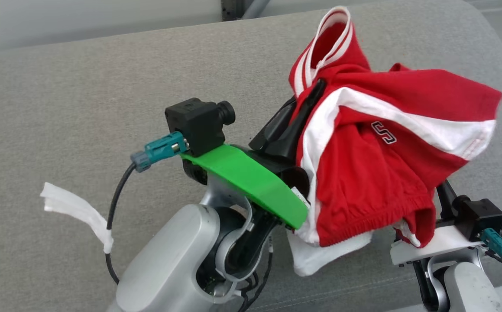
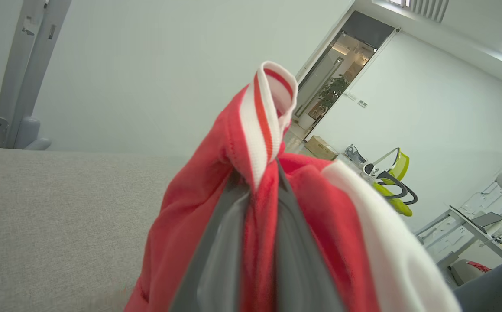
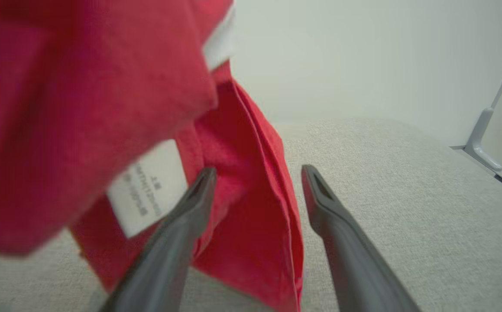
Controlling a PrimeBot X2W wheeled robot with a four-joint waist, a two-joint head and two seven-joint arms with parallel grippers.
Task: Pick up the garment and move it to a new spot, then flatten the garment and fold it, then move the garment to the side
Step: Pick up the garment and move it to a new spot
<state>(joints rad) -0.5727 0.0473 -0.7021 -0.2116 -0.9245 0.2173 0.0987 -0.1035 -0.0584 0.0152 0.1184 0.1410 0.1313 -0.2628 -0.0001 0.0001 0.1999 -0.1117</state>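
Red-and-white garment [image 1: 376, 173] bunched high over grey cushion [image 1: 82, 86], striped hem pinched tight in left claw [image 2: 257, 186], rest draped down toward right arm. Right claw [image 3: 258, 171] spread wide, gripping nothing, red fold hanging between its fingers.

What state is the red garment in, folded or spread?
Neither: the red and white fabric garment hangs bunched from the shut left claw, above the grey cushion.
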